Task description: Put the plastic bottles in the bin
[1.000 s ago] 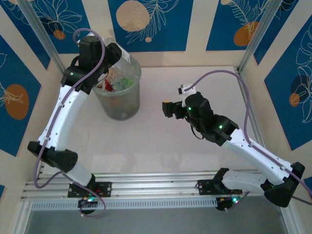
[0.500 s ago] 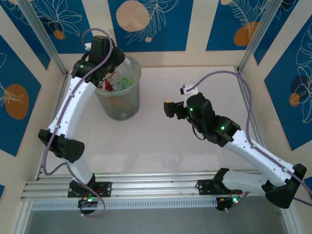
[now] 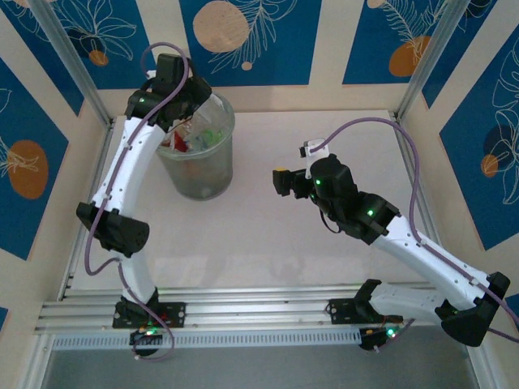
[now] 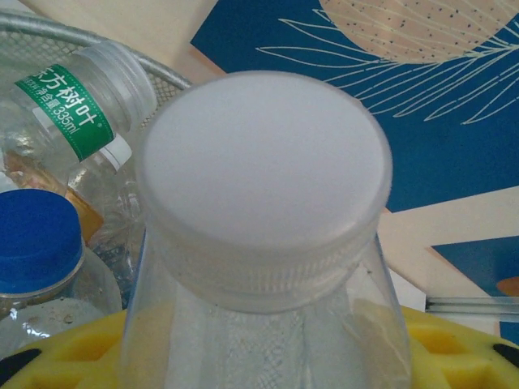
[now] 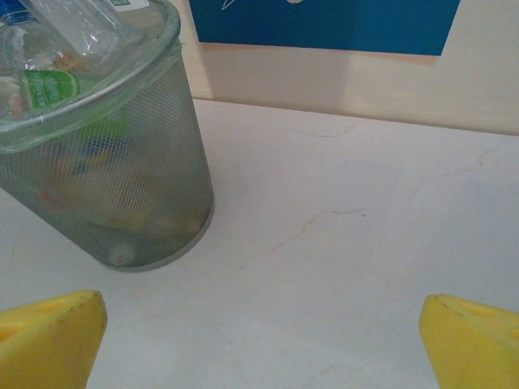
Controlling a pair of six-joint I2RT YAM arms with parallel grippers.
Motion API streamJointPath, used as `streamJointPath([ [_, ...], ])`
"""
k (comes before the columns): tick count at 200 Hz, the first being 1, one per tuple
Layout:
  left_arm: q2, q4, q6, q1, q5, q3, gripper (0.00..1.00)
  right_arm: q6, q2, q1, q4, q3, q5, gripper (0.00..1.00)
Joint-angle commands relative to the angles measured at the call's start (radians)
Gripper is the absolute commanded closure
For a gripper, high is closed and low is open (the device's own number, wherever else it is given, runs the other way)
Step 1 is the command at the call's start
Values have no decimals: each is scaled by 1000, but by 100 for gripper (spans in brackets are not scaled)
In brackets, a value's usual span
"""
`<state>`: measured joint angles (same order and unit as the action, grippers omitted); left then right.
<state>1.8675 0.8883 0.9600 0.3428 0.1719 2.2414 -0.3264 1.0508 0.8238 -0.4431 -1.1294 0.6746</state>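
Note:
The bin [image 3: 199,162] stands at the back left of the table with several plastic bottles inside. My left gripper [image 3: 183,96] hangs over its far-left rim, shut on a clear bottle with a white cap [image 4: 263,186], which stands between the yellow pads [image 4: 458,348]. Below it in the bin [image 4: 57,32] lie a green-labelled bottle [image 4: 73,105] and a blue-capped one [image 4: 39,243]. My right gripper [image 3: 280,181] hovers open over the middle of the table, right of the bin [image 5: 105,186], with bare table between its yellow fingers [image 5: 49,340].
A white tabletop [image 3: 268,235] stretches between the bin and the right arm. Patterned blue and cream walls and metal frame posts [image 3: 73,65] close in the back and sides. An aluminium rail [image 3: 259,304] runs along the near edge.
The left arm has swung its wrist rightward and further back over the bin's rim, still holding the bottle. The right arm has stayed in place.

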Motion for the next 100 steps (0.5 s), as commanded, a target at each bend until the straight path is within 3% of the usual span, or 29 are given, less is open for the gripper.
streamJointPath([
  [1,10,57,22,-27,-49,28,44,-22,-7,6,5,13,23,1],
  [27,10,54,20,-36,-58,25,19,-26,1,5,9,11,16,1],
  [100,-24,39,1,-55,-25,24,18,-27,18,9,0,-4,16,1],
])
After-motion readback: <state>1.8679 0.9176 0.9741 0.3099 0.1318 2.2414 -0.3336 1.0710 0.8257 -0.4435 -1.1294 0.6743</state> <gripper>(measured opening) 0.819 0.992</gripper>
